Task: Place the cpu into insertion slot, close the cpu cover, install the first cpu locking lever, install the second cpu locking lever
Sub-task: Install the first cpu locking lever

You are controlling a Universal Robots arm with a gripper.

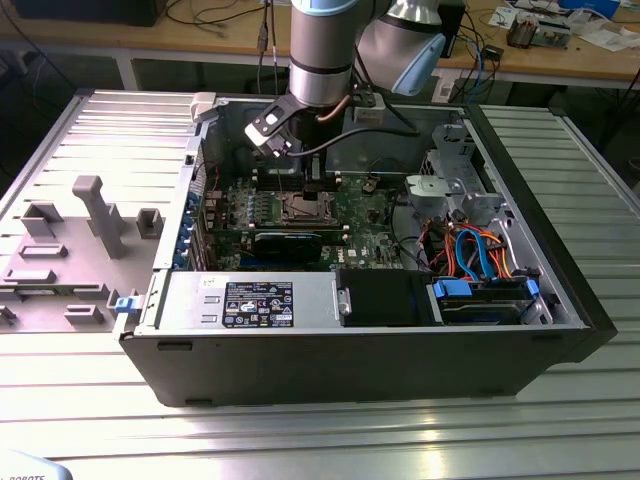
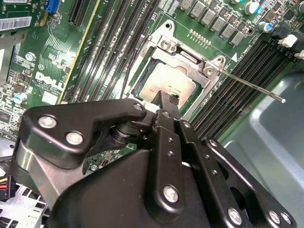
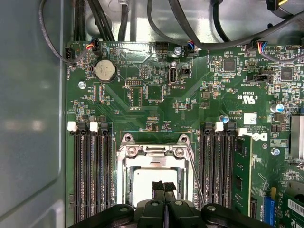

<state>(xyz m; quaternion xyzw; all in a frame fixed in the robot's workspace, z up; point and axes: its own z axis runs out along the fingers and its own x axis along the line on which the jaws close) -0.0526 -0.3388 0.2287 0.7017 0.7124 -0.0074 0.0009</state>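
Black linkage of my gripper (image 2: 166,100) sits closest in both wrist views, and its two fingers are pressed together tip to tip with nothing between them. In the first wrist view the joined tips (image 3: 164,186) sit over the middle of the cpu (image 3: 141,183); I cannot tell whether they touch its silver top or hang just above it.

The cpu lies flat in the insertion slot (image 1: 300,208), which sits on the green board (image 3: 142,109) between two banks of long black memory slots (image 3: 92,175). The cpu cover (image 2: 202,88) is down around the chip, its silver frame lying along the chip's edges and the dull metal top showing through the window. One thin locking lever (image 2: 251,85) reaches out from a corner of the slot across the neighbouring memory slots, its free end over the grey metal of the case floor. In the first wrist view the same rod (image 3: 194,173) runs along one side of the cover.

A round coin battery (image 3: 104,70) sits on the board toward its cabled edge, well apart from the slot. A green memory stick (image 3: 242,175) stands in a slot beside the far bank.

In the exterior view my arm (image 1: 322,50) comes down into the open computer case (image 1: 350,370), which lies on the ribbed metal desk (image 1: 300,430). A grey fixture tray (image 1: 60,260) rests on the desk by the case, toward the exterior view's left.
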